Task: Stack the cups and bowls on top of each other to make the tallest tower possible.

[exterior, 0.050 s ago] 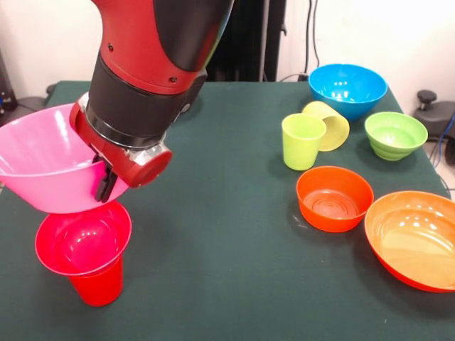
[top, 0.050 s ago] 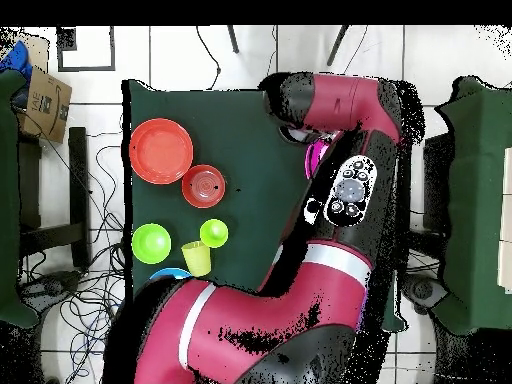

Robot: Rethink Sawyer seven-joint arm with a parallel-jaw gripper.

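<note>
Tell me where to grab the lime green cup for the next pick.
Take the lime green cup by its rim from above: it stands upright, mouth open. Pinch the wall facing away from the tipped pale yellow cup, which leans against it.

We see the desk (exterior, 0.050 s ago: 213, 213) carrying two groups well apart. Near its front left corner a small bowl (exterior, 0.050 s ago: 84, 239) sits on an upright cup (exterior, 0.050 s ago: 98, 288), with a large bowl (exterior, 0.050 s ago: 44, 167) tilted above it, at the end effector (exterior, 0.050 s ago: 106, 186). Toward the right edge, a medium bowl (exterior, 0.050 s ago: 348, 88) lies farthest back; before it stand a cup (exterior, 0.050 s ago: 301, 141), a tipped cup (exterior, 0.050 s ago: 328, 123) touching it, and a ribbed bowl (exterior, 0.050 s ago: 395, 134). Nearer the front lie another small bowl (exterior, 0.050 s ago: 334, 198) and, rightmost, another large bowl (exterior, 0.050 s ago: 416, 238).
</note>
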